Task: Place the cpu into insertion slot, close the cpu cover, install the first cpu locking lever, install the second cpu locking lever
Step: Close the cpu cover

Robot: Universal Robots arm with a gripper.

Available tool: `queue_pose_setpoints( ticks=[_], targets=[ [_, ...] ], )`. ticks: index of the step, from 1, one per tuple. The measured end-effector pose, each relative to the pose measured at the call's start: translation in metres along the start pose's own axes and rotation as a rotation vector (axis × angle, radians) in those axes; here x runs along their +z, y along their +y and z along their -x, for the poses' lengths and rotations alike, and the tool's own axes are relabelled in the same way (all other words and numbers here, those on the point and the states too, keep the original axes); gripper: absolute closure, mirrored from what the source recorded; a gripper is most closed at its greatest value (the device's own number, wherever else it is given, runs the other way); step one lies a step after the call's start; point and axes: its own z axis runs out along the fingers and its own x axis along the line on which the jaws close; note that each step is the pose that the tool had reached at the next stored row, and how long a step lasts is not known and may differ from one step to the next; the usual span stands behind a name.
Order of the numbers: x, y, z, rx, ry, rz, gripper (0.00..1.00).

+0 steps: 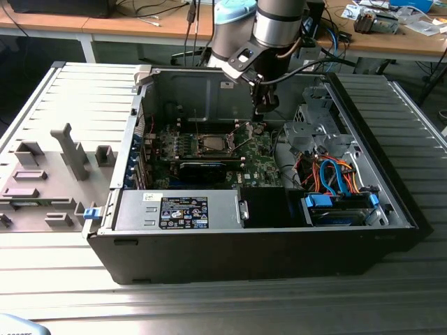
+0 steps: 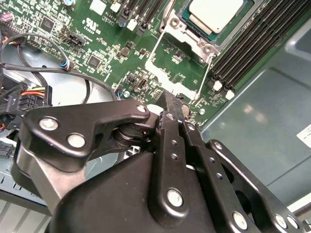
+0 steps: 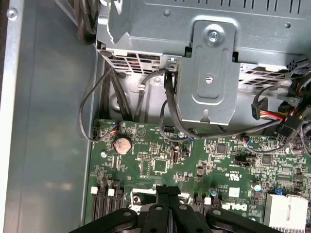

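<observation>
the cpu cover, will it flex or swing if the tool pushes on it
The cpu cover is a thin metal frame with a large window, so probably light and slightly springy. It seems hinged beside the cpu, so a push would likely swing it, not slide it.

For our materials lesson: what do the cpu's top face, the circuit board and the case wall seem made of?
The cpu: likely metal, pale silvery top with soft sheen. The circuit board: probably coated laminate, glossy green with fine traces. The case wall: seemingly sheet metal, dull grey, faint reflections.
</observation>
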Motion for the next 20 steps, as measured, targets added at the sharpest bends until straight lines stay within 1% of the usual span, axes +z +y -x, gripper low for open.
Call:
queue_pose_setpoints(
  ticks=[6, 8, 10, 12, 20],
  targets=[
    [0.0038, 0.0099, 0.0011, 0.000, 0.0001, -0.0018, 0.89],
    [0.0062, 0.0134, 0.0015, 0.000, 0.0002, -0.0025, 0.89],
    [0.0084, 0.0146, 0.0016, 0.000, 0.0003, -0.0028, 0.89],
    [0.0121, 0.0156, 0.0017, 0.000, 0.0003, -0.0031, 0.89],
    [0.0220, 0.0169, 0.0018, 0.000, 0.0003, -0.0035, 0.89]
  ],
)
